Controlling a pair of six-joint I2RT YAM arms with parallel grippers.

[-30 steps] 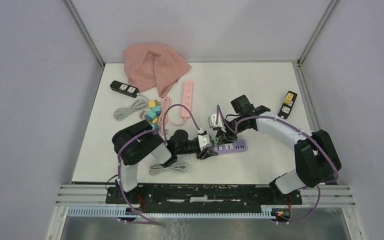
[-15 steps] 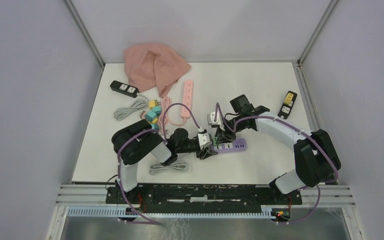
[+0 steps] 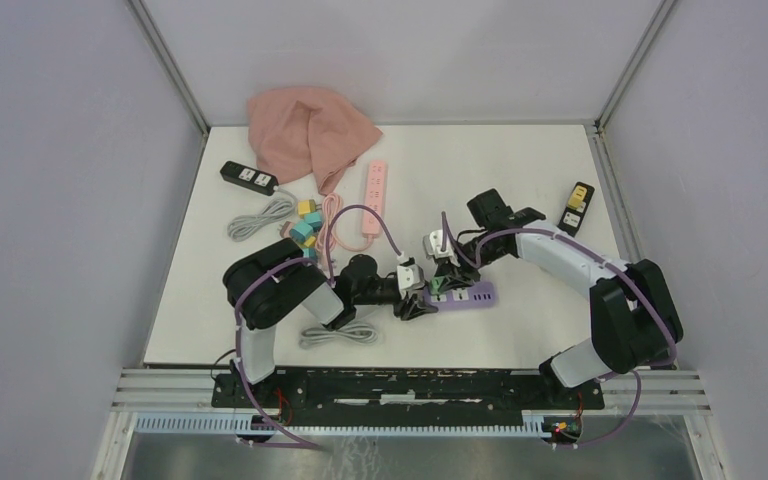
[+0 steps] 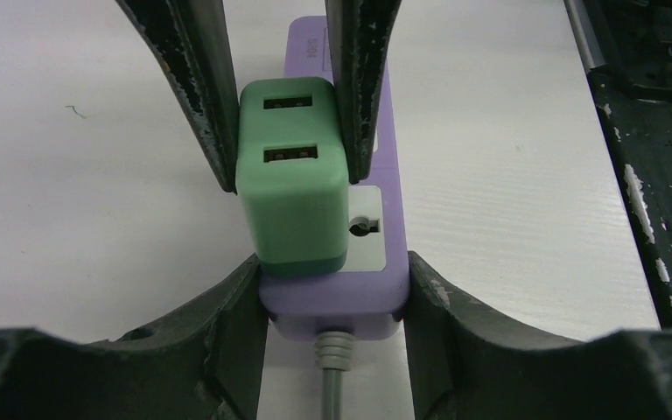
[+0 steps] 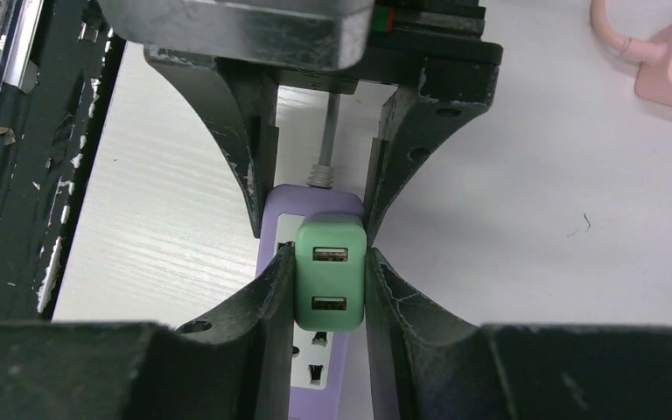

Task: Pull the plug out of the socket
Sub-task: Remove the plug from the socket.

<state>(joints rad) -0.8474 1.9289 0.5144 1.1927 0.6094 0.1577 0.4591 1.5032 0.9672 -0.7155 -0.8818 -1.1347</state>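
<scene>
A purple power strip, the socket [image 3: 470, 297], lies on the white table near the middle front. A green two-port USB plug [image 4: 293, 188] stands in its end outlet next to the grey cable. My left gripper [image 4: 332, 302] is shut on the socket's cable end, one finger pressing each side. My right gripper [image 5: 330, 280] is shut on the green plug [image 5: 330, 273], its fingers [image 4: 201, 87] clamping both sides. In the top view the two grippers [image 3: 418, 298] [image 3: 443, 280] meet over the strip. The plug's base still sits against the socket face.
At the back lie a pink power strip [image 3: 375, 197] and a pink cloth [image 3: 310, 130]. On the left are a black power strip [image 3: 248, 177], a grey cable coil [image 3: 260, 218] and several coloured plugs [image 3: 305, 225]. A black-yellow adapter [image 3: 575, 208] lies at the right. Another cable coil [image 3: 338, 335] sits by the left arm.
My right gripper and the purple strip have shifted slightly right and toward the near edge. The grip on the plug is unchanged, but the one on the strip is slightly wider.
</scene>
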